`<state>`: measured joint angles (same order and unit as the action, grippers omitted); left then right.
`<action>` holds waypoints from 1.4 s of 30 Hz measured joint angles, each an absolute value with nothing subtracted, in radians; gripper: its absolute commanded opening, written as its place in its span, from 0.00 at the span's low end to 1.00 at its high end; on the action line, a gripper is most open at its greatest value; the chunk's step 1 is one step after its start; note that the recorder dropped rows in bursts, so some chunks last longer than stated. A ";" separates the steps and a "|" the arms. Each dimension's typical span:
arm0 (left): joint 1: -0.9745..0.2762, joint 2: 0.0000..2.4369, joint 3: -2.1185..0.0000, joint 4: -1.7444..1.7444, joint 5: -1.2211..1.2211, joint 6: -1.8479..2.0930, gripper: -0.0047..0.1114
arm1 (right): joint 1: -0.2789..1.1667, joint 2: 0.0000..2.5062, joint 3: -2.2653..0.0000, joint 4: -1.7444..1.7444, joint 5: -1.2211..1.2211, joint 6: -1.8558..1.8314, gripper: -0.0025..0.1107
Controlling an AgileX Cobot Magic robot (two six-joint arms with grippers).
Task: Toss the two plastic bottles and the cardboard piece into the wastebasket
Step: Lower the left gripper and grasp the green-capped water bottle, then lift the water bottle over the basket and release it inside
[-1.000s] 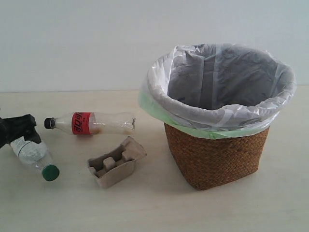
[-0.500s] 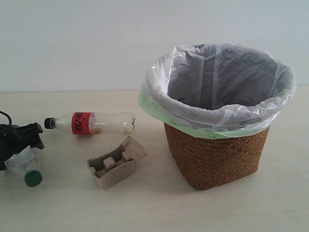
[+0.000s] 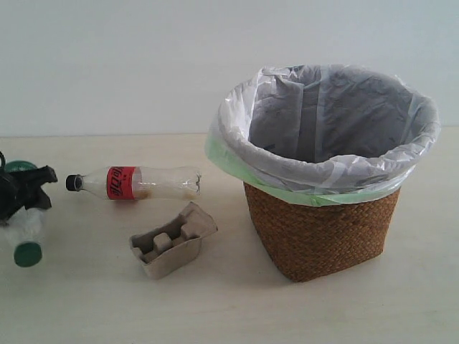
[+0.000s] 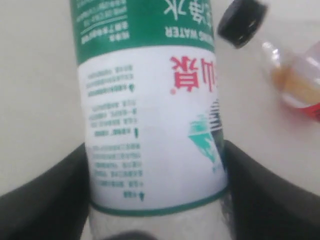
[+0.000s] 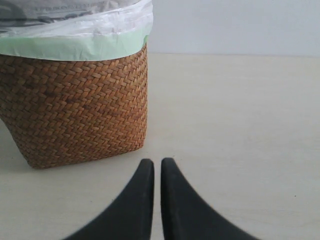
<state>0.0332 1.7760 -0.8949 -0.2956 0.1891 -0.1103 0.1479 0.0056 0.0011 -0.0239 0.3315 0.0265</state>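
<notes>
My left gripper is shut on the green-capped bottle at the far left edge, cap hanging down just above the table. In the left wrist view its green-and-white label fills the space between both black fingers. The red-labelled bottle with black cap lies on its side to the right of the gripper. The cardboard piece rests nearer the front. The wicker wastebasket with its bag stands on the right. My right gripper is shut and empty, low beside the wastebasket.
The pale tabletop stretches in front of the objects and a plain white wall stands behind. The bag's pale green fold hangs over the basket rim towards the bottles.
The left gripper has swung the green-capped bottle from lying slanted to hanging cap down, and has shifted it left and slightly up. Nothing else moved.
</notes>
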 measured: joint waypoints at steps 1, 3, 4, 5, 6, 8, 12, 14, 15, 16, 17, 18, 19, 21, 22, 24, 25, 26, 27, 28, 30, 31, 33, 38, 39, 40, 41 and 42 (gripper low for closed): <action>0.034 1.746 -0.899 -0.289 0.202 -0.085 0.07 | 0.148 0.006 0.001 -0.024 0.331 0.026 0.04; 0.034 1.692 -0.923 -0.267 0.238 -0.023 0.07 | 0.148 0.006 0.001 -0.024 0.331 0.026 0.04; 0.034 1.664 -0.944 -0.251 0.269 0.007 0.07 | 0.148 0.006 0.001 -0.024 0.331 0.026 0.04; 0.034 1.637 -0.972 -0.229 0.300 0.028 0.07 | 0.148 0.006 0.001 -0.024 0.331 0.026 0.04; 0.034 1.610 -1.004 -0.200 0.341 0.042 0.07 | 0.148 0.006 0.001 -0.024 0.331 0.026 0.04; 0.034 1.566 -1.069 -0.145 0.435 0.054 0.07 | 0.148 0.006 0.001 -0.024 0.331 0.026 0.04; 0.034 1.490 -1.204 0.000 0.604 0.051 0.07 | 0.148 0.006 0.001 -0.024 0.331 0.026 0.04; 0.034 1.457 -1.269 0.117 0.695 0.014 0.07 | 0.148 0.006 0.001 -0.024 0.331 0.026 0.04; 0.034 1.443 -1.297 0.190 0.740 -0.015 0.07 | 0.148 0.006 0.001 -0.024 0.331 0.026 0.04; 0.034 1.431 -1.322 0.264 0.781 -0.045 0.07 | 0.148 0.006 0.001 -0.024 0.331 0.026 0.04; 0.034 1.420 -1.334 0.338 0.819 -0.071 0.07 | 0.148 0.006 0.001 -0.024 0.331 0.026 0.04; 0.034 1.411 -1.345 0.409 0.854 -0.094 0.07 | 0.148 0.006 0.001 -0.024 0.331 0.026 0.04; 0.034 1.401 -1.347 0.476 0.884 -0.113 0.07 | 0.148 0.006 0.001 -0.024 0.331 0.026 0.04; 0.034 1.388 -1.351 0.578 0.930 -0.143 0.07 | 0.148 0.006 0.001 -0.024 0.331 0.026 0.04; 0.034 1.384 -1.353 0.623 0.948 -0.160 0.07 | 0.148 0.006 0.001 -0.024 0.331 0.026 0.04; 0.034 1.379 -1.353 0.674 0.966 -0.181 0.07 | 0.148 0.006 0.001 -0.024 0.331 0.026 0.04; 0.034 1.378 -1.353 0.683 0.971 -0.189 0.07 | 0.148 0.006 0.001 -0.024 0.331 0.026 0.04; 0.034 1.378 -1.353 0.683 0.973 -0.194 0.07 | 0.148 0.006 0.001 -0.024 0.331 0.026 0.04; 0.034 1.378 -1.353 0.673 0.971 -0.199 0.07 | 0.148 0.006 0.001 -0.024 0.331 0.026 0.04; 0.034 1.378 -1.353 0.656 0.963 -0.198 0.07 | 0.148 0.006 0.001 -0.024 0.331 0.026 0.04; 0.034 1.380 -1.348 0.599 0.942 -0.198 0.07 | 0.148 0.006 0.001 -0.024 0.331 0.026 0.04; 0.034 1.383 -1.343 0.565 0.931 -0.196 0.07 | 0.148 0.006 0.001 -0.024 0.331 0.026 0.04; 0.036 1.403 -1.329 0.448 0.895 -0.161 0.07 | 0.148 0.006 0.001 -0.024 0.331 0.026 0.04; 0.014 1.512 -1.302 -0.284 0.800 0.282 0.07 | 0.148 0.006 0.001 -0.024 0.331 0.026 0.04; -0.005 1.532 -1.305 -0.448 0.794 0.392 0.09 | 0.148 0.006 0.001 -0.024 0.331 0.026 0.04; -0.032 1.562 -1.321 -0.709 0.802 0.573 0.13 | 0.148 0.006 0.001 -0.024 0.331 0.026 0.04; -0.066 1.580 -1.340 -0.883 0.818 0.692 0.18 | 0.148 0.006 0.001 -0.024 0.331 0.026 0.04; -0.098 1.597 -1.365 -1.051 0.833 0.801 0.31 | 0.148 0.006 0.001 -0.024 0.331 0.026 0.04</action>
<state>-0.0984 1.5970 -1.3648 -1.0507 0.8333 0.8013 0.1479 0.0056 0.0011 -0.0239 0.3315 0.0265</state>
